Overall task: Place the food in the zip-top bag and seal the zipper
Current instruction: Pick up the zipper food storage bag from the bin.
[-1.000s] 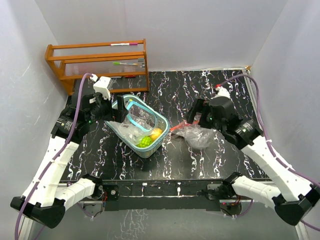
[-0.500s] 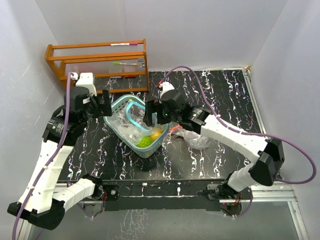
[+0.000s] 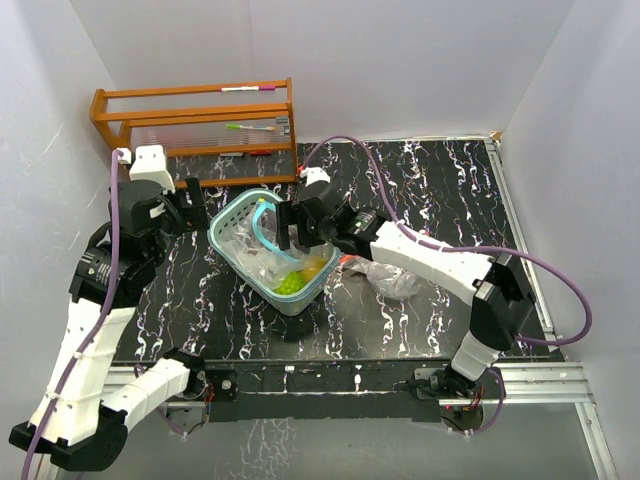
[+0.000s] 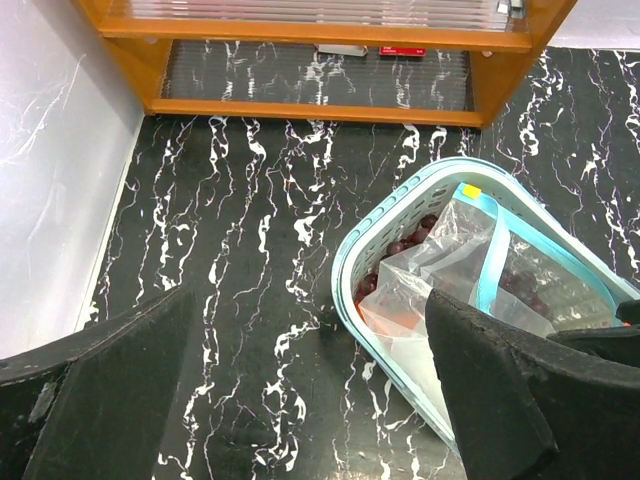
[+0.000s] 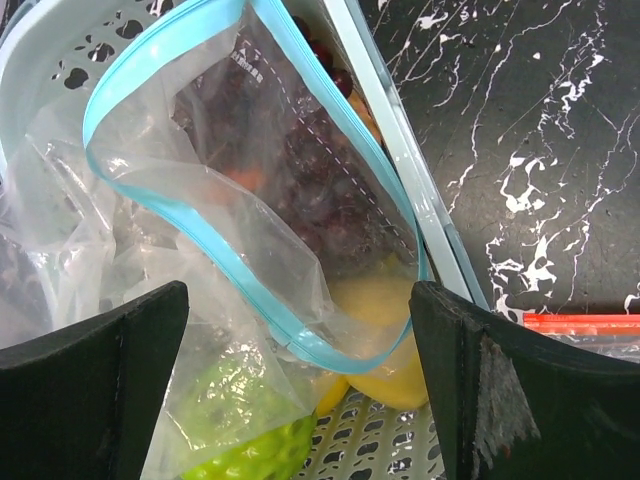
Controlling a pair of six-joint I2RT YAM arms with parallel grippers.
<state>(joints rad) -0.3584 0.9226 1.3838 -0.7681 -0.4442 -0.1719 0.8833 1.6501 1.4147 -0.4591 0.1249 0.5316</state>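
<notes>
Top external: the right gripper (image 3: 290, 228) has swung left over the basket (image 3: 297, 304), spread and empty; the left gripper (image 3: 190, 208), also spread, has backed off. The food (image 3: 288, 284) lies in the basket by the zip-top bag (image 3: 262, 226), likely picked next.

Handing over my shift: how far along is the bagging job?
Done: nothing clearly; the zip-top bag lies open in the basket. In hand: the right gripper hovers over its mouth, jaws open and empty; the left gripper, also open, sits beside the basket. Left: the green food and yellow food seem outside the bag, and the zipper is unsealed.
</notes>
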